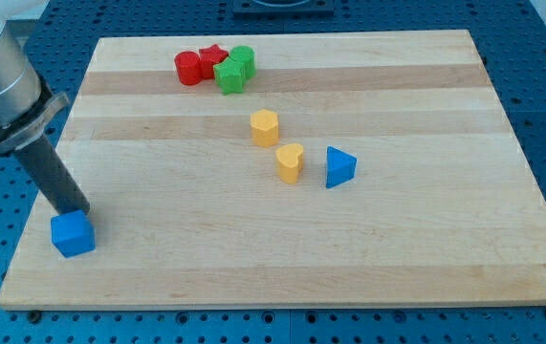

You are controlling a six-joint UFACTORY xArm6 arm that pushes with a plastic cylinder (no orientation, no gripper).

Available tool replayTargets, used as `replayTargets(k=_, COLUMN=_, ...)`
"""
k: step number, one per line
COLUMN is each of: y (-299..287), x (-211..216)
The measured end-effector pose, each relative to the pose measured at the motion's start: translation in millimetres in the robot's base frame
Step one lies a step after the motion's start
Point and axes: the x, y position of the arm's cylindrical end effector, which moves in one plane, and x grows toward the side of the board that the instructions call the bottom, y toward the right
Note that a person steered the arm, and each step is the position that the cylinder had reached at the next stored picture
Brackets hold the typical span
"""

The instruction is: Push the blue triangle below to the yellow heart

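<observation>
One blue triangular block (pixel 339 167) sits just right of yellow heart-shaped block (pixel 290 162), not yet below it, w/ my tip (pixel 79 210), a plain rod tool w/o jaws, touching blue cube (pixel 73 234) far left on wooden desk (pixel 425 258).

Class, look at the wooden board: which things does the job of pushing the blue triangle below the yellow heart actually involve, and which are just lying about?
In the job:
blue triangle block
yellow heart block
my tip, far off at the view's left, against the blue cube

Lying about:
blue cube block
yellow hexagonal block
red cylinder block
red star block
two green blocks
</observation>
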Motion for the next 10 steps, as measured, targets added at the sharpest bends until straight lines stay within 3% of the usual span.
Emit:
replayTargets(k=1, y=0, x=19)
replayTargets(k=2, y=39, x=19)
replayTargets(k=4, y=187, x=21)
replayTargets(k=6, y=345, x=-24)
replayTargets(k=7, y=350, x=-71)
replayTargets(k=10, y=285, x=-46)
